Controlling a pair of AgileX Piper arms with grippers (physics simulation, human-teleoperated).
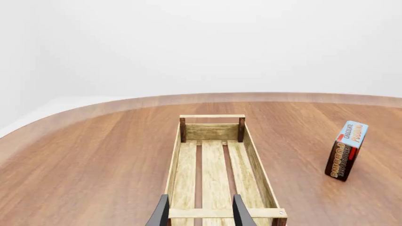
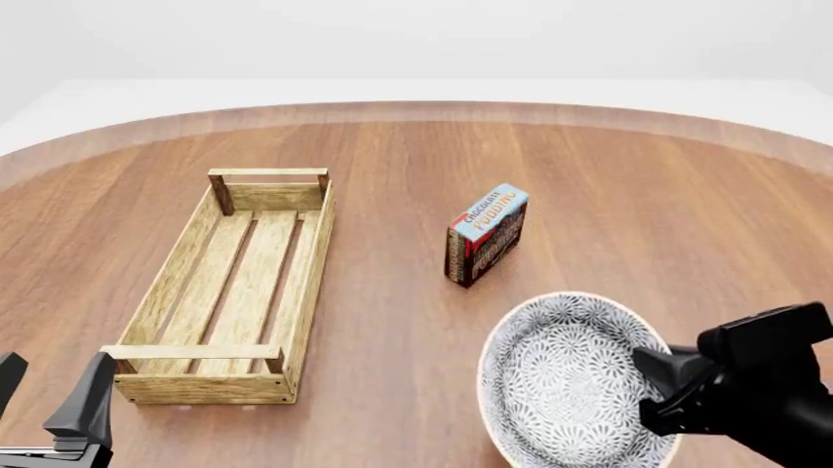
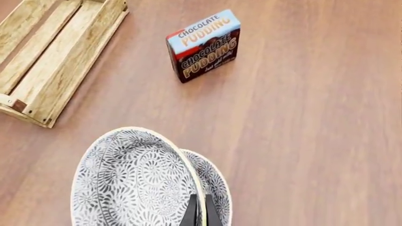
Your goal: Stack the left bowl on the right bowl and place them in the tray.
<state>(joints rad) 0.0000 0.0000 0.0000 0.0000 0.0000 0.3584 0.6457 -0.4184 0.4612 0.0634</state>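
Of two grey-patterned bowls, the upper bowl (image 3: pixel 132 181) is held tilted over the lower bowl (image 3: pixel 215 186), whose rim shows beside it. In the front view the bowls are at the near right. My right gripper (image 2: pixel 654 390) is shut on the upper bowl's right rim, and its fingers (image 3: pixel 191 213) pinch that rim in the right wrist view. The tray (image 2: pixel 195 292), a long light-wood crate, lies at the left with nothing in it. My left gripper (image 2: pixel 50 392) is open and empty just in front of the tray's near end; its fingers (image 1: pixel 161 213) are short of the near bar of the tray (image 1: pixel 188 165).
A chocolate pudding box (image 2: pixel 487 234) stands upright mid-table between the tray and the bowls; it also shows in the right wrist view (image 3: pixel 204 46) and the left wrist view (image 1: pixel 346 150). The round wooden table's (image 2: pixel 677 195) far edge curves behind.
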